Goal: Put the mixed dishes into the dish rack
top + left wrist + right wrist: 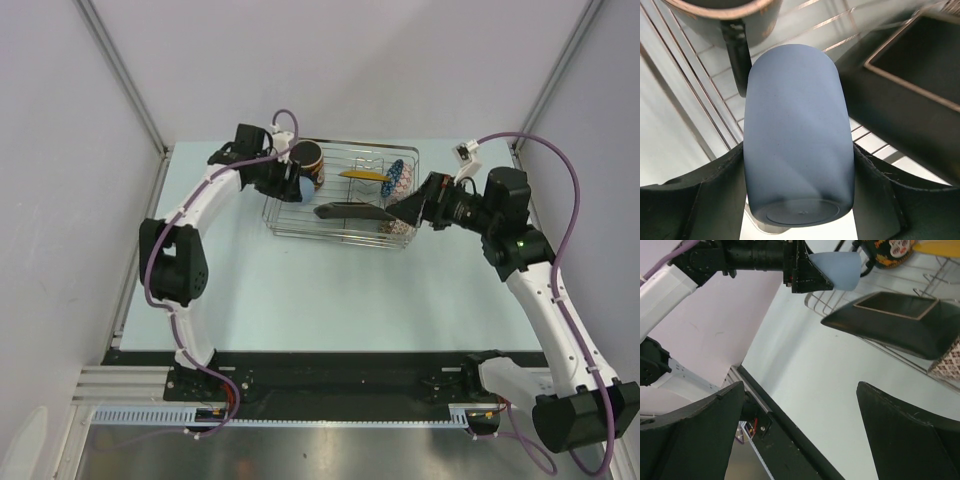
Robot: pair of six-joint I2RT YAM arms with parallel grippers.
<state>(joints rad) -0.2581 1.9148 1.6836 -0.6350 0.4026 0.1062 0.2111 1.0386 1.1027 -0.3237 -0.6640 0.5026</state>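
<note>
The dish rack [290, 226] is a silver wire basket at the table's far middle. My left gripper [291, 181] is shut on the small light-blue cup [797, 145] over the rack's left end, its base toward the camera. Beside it stands the dark skull-print mug [309, 163]. The yellow plate [365, 175] and the blue-patterned bowl [398, 177] stand on edge at the back. The dark square plate [350, 212] leans along the front, with the pinkish-beige bowl [401, 229] at its right end. My right gripper [410, 206] is open and empty by the rack's right end.
Grey walls with metal corner posts enclose the pale table [330, 290]. A black rail [330, 375] with the arm bases runs along the near edge. In the right wrist view, the left arm [670, 285] reaches in from the upper left toward the rack wires [815, 302].
</note>
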